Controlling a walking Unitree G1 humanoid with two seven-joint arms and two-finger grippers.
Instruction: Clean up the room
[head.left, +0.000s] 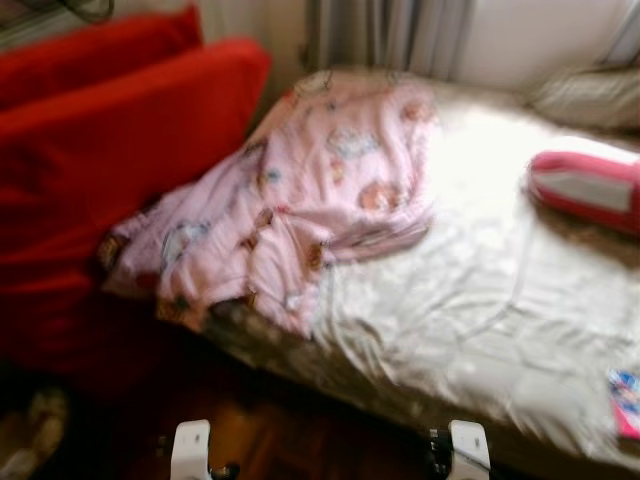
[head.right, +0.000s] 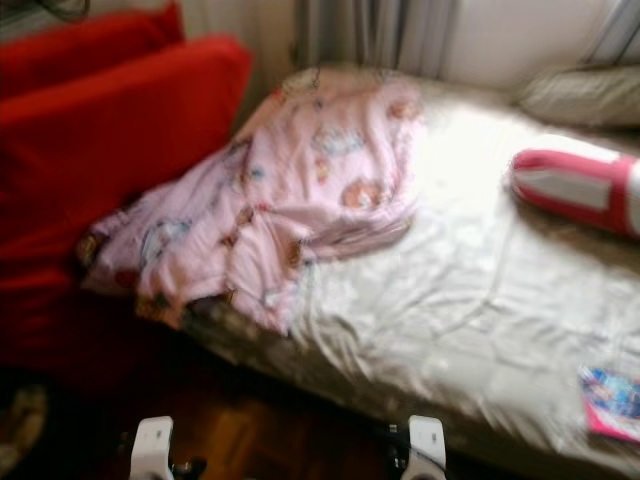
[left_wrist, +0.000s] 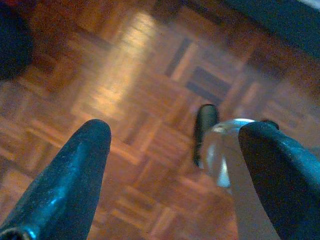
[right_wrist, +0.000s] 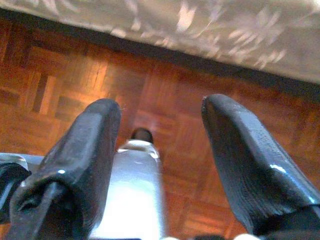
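Overhanging bed (head.left: 480, 330) edge: pink blanket (head.left: 300, 200)

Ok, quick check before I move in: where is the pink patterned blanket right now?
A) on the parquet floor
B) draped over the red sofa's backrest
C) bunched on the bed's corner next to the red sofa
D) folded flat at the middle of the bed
C: the pink patterned blanket lies crumpled on the corner of the bed beside the red sofa, one edge hanging over the bed's side.

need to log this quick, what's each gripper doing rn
left gripper: open, holding nothing, over the wooden floor.
right gripper: open, holding nothing, near the bed edge.
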